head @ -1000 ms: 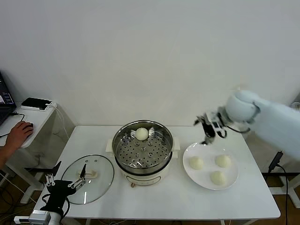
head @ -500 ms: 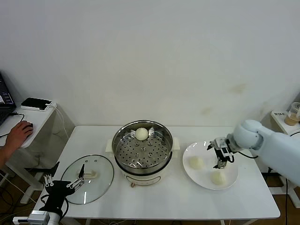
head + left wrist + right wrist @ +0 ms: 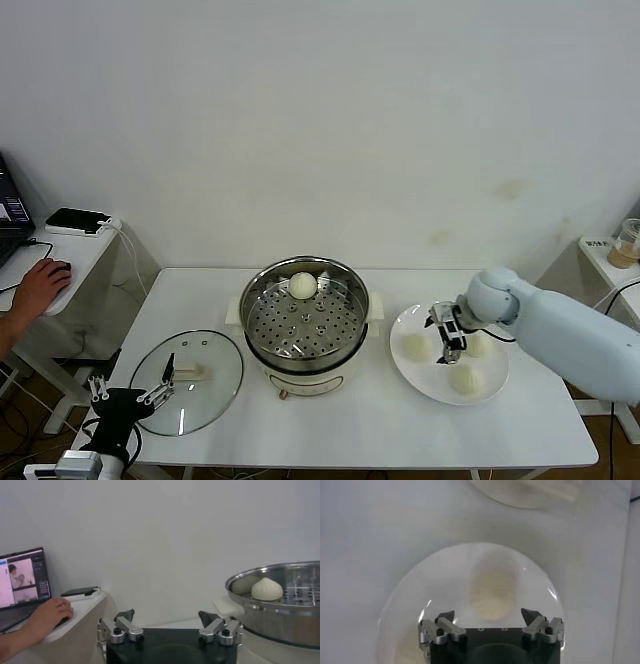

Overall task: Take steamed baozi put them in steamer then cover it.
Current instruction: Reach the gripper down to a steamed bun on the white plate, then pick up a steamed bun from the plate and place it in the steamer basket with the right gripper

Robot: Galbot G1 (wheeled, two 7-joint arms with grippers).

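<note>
A white table point(image 3: 330, 420) stands against a plain white wall. At its middle sits the steamer point(image 3: 304, 325), uncovered, with 1 bun point(image 3: 303, 286) on the perforated tray toward the back. The cover point(image 3: 188, 380) lies flat on the table to the steamer's left. On the steamer's right a white plate point(image 3: 420, 380) carries 3 more buns point(image 3: 464, 379). The right gripper point(image 3: 447, 340) hangs low over the plate among those buns, fingers spread apart and holding nothing. The left gripper point(image 3: 128, 397) waits at the table's front-left corner beside the cover, fingers open too.
</note>
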